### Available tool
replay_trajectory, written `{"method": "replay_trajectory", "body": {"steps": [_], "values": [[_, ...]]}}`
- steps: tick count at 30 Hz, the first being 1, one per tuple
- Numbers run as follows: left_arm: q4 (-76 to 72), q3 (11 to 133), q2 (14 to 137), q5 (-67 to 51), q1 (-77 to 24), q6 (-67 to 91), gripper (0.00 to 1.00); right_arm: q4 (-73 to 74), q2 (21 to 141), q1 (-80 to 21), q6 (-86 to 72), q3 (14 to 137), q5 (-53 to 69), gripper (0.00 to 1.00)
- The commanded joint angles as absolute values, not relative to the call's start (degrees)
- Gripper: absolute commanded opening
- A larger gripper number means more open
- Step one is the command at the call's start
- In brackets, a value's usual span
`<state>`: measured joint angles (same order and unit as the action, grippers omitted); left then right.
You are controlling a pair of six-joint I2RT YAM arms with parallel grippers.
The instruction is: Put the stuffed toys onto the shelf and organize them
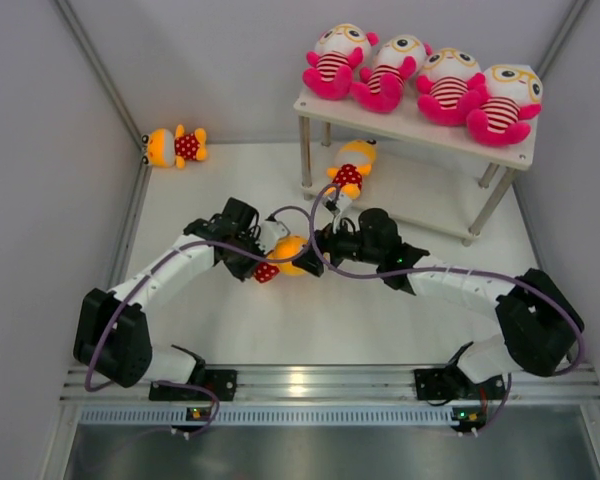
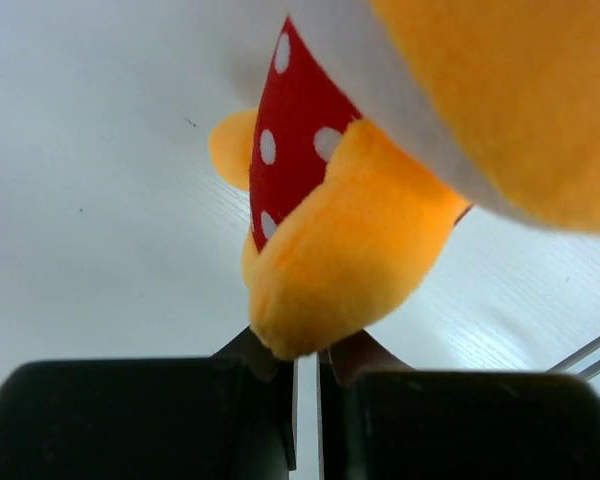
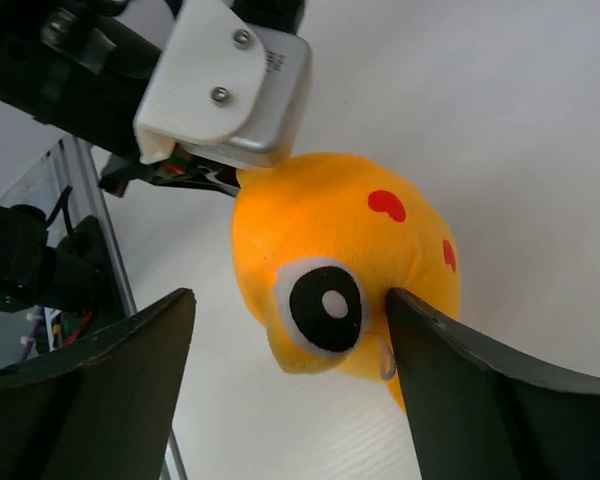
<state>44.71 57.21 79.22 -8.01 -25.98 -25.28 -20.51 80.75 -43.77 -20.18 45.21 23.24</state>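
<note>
Four pink stuffed toys (image 1: 420, 80) sit in a row on the top board of the shelf (image 1: 410, 126). One orange stuffed toy (image 1: 351, 166) lies at the front edge of the lower board. Another (image 1: 176, 146) lies on the floor at the far left wall. The third orange toy (image 1: 288, 256) hangs between my grippers. My left gripper (image 1: 278, 252) (image 2: 307, 355) is shut on one of its orange limbs (image 2: 330, 260). My right gripper (image 1: 320, 248) (image 3: 290, 300) is open around its head (image 3: 340, 270), the right finger touching it.
Thin metal shelf legs (image 1: 305, 156) stand just behind my grippers. Grey walls close in the left, back and right sides. An aluminium rail (image 1: 300, 381) runs along the near edge by the arm bases. A purple cable (image 1: 310, 215) loops over both wrists.
</note>
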Motion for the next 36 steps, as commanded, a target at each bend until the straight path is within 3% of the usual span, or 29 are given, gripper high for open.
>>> {"method": "replay_trajectory", "body": {"steps": [1, 2, 3, 5, 6, 7, 8, 10, 13, 22, 26, 27, 36], "values": [[45.09, 59.59, 76.64, -9.23, -26.19, -25.31, 0.00, -20.48, 85.15, -44.38, -19.60, 49.64, 21.53, 0.75], [45.17, 59.59, 76.73, -9.49, -26.28, -25.31, 0.00, -21.61, 85.60, -44.47, -20.21, 49.75, 21.36, 0.69], [45.26, 59.59, 76.64, -9.75, -26.28, -25.31, 0.00, -22.67, 85.78, -44.47, -20.39, 49.57, 20.92, 0.47], [45.70, 59.59, 76.47, -10.46, -26.28, -25.49, 0.00, -24.25, 85.34, -44.47, -20.48, 48.96, 20.04, 0.21], [46.31, 59.68, 76.38, -11.42, -26.28, -25.58, 0.00, -24.00, 84.91, -44.47, -19.96, 48.96, 20.21, 0.03], [46.84, 59.94, 76.29, -11.86, -26.28, -25.49, 0.00, -23.04, 83.86, -44.47, -18.91, 49.13, 20.65, 0.00], [47.28, 60.81, 76.29, -12.39, -26.19, -25.58, 0.00, -22.07, 83.24, -44.47, -15.68, 49.22, 21.18, 0.00], [49.65, 62.13, 76.55, -13.88, -26.28, -25.66, 0.32, -19.34, 79.92, -44.03, -11.62, 48.43, 23.45, 0.00], [54.82, 66.69, 76.20, -17.47, -26.11, -26.28, 0.64, -14.27, 74.12, -41.93, -2.05, 47.99, 27.66, 0.00], [71.53, 87.96, 75.58, -32.16, -25.93, -33.04, 0.72, 16.95, 65.05, -38.23, 41.07, 60.02, 37.79, 0.00], [72.25, 95.60, 76.46, -35.50, -25.93, -32.00, 0.89, 24.17, 63.29, -38.41, 52.46, 63.80, 43.14, 0.00], [72.25, 96.49, 77.77, -36.12, -25.93, -31.47, 0.98, 24.52, 63.11, -38.41, 53.86, 65.37, 44.11, 0.00], [72.16, 105.29, 85.51, -39.29, -27.42, -28.04, 0.98, 33.74, 68.72, -42.27, 67.14, 77.68, 49.49, 0.00]]}}
